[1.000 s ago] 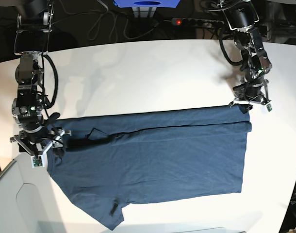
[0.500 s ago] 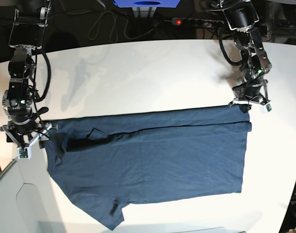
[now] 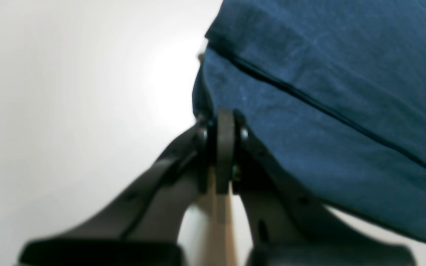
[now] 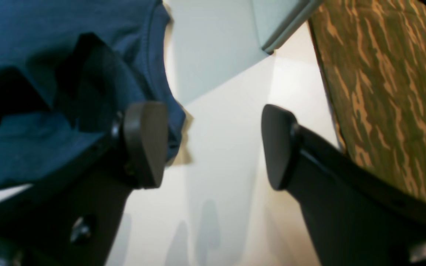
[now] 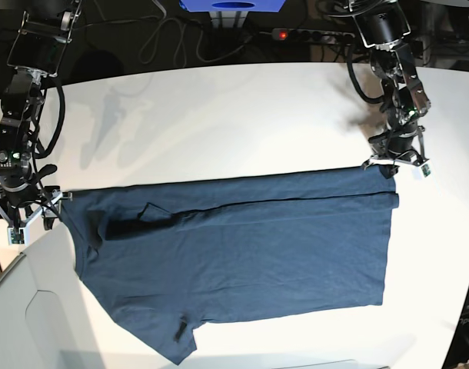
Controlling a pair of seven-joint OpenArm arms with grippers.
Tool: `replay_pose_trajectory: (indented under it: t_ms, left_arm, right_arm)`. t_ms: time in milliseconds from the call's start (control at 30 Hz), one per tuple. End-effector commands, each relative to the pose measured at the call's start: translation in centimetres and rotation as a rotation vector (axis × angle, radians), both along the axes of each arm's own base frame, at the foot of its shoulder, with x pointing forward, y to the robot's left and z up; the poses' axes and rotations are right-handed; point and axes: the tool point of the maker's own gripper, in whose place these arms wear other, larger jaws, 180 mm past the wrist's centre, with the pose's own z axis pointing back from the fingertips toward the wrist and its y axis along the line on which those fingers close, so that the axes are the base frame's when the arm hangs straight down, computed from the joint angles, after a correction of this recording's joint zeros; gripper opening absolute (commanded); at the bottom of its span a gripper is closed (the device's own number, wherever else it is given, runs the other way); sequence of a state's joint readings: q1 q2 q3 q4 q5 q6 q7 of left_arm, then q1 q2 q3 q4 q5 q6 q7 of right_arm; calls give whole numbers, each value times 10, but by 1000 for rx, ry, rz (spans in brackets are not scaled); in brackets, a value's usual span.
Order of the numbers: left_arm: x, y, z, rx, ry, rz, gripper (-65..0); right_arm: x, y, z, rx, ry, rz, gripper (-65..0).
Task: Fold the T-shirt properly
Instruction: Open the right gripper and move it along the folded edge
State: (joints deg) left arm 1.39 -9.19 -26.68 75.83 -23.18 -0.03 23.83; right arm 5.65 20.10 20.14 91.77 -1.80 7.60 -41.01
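The T-shirt (image 5: 242, 261) lies spread on the white table (image 5: 219, 115), partly folded along its far edge, stretching between the two arms. The left gripper (image 3: 222, 147) is clenched at the shirt's hem corner; the fabric bunches right against its tips, so it appears to pinch that corner, likely to anchor or lift it for the next fold. The right gripper (image 4: 213, 144) stands released, jaws wide apart and empty, with the sleeve edge just beside one finger (image 4: 144, 144), probably poised to take hold of that end.
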Motion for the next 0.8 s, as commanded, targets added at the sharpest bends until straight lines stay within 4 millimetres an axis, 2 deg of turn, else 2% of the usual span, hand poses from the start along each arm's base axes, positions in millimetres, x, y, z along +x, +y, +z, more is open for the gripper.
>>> replay_pose_trajectory:
  t_ms: [0, 367, 500, 767]
  left_arm:
    - [6, 4, 8, 14, -19, -1, -650]
    - [6, 4, 8, 14, -19, -1, -650]
    - [5, 6, 9, 16, -19, 2, -650]
    - [6, 4, 8, 12, -19, -1, -650]
  right_arm:
    - [6, -7, 18, -30, -44, 10, -266]
    - [7, -21, -18, 25, 44, -35, -266]
    - [11, -16, -26, 39, 72, 8, -266]
    - [17, -20, -55, 103, 147, -12, -266]
